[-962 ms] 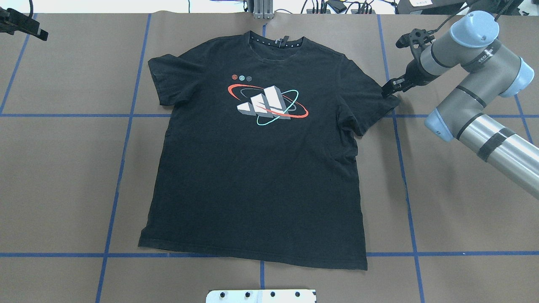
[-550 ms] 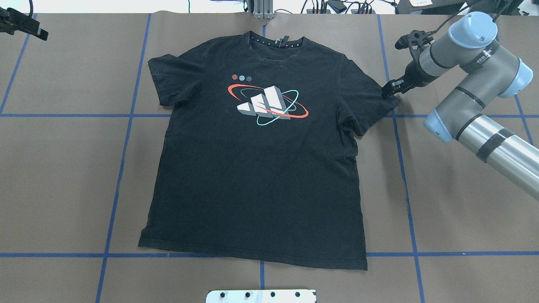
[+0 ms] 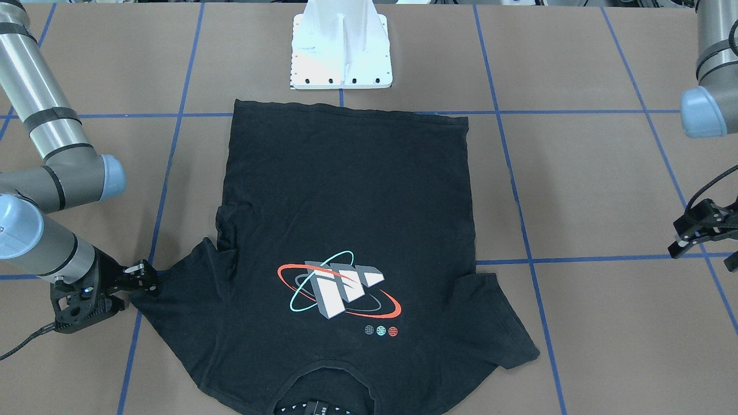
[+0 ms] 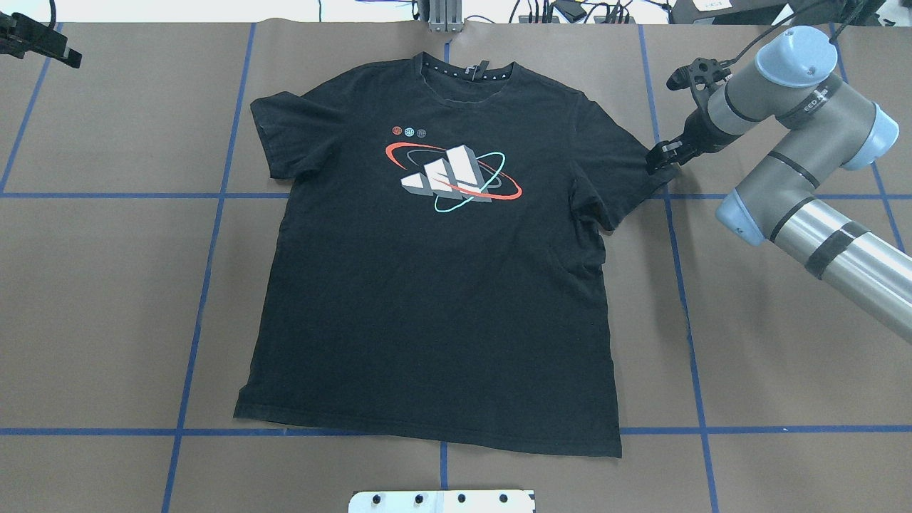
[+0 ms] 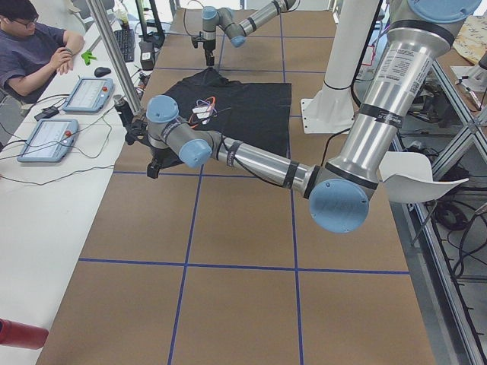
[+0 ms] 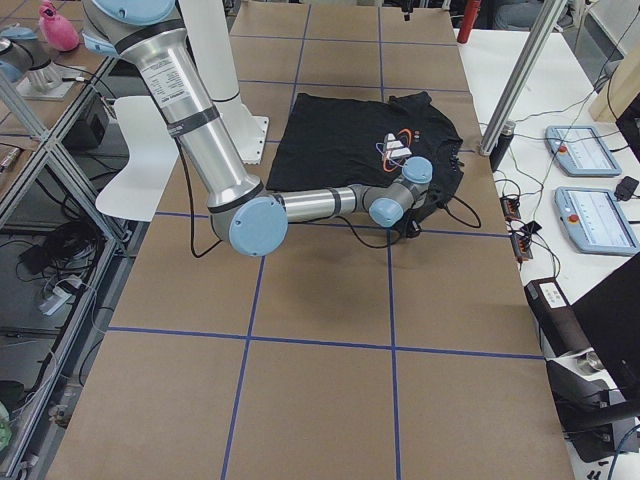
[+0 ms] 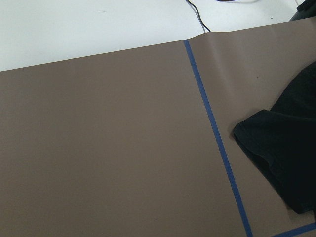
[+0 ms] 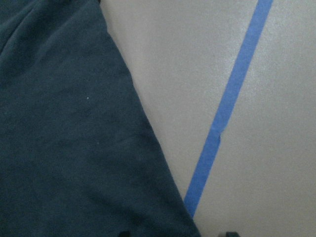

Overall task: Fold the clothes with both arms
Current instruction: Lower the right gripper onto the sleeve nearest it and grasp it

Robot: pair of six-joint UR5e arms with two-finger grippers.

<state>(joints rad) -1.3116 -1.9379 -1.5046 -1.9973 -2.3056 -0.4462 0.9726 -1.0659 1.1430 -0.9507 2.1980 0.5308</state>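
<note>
The black T-shirt (image 4: 427, 306) lies flat and face up on the brown table, collar at the far edge, with its print (image 4: 452, 174) showing. It also shows in the front view (image 3: 346, 190). My right gripper (image 4: 657, 155) is low at the tip of the shirt's right-hand sleeve, also seen in the front view (image 3: 143, 279). In the right wrist view the sleeve hem (image 8: 64, 138) runs between two spread fingertips, so it is open. My left gripper (image 4: 50, 44) hovers open and empty at the far left corner, well clear of the other sleeve (image 7: 286, 148).
A white mount plate (image 4: 442, 501) sits at the near table edge below the shirt's hem. Blue tape lines (image 4: 206, 285) grid the table. Cables and gear line the far edge (image 4: 570, 11). An operator (image 5: 30, 46) sits at a side desk.
My right arm's wrist has shifted slightly and the gripper has edged a little further in at the sleeve tip. The shirt and left arm have not moved.
</note>
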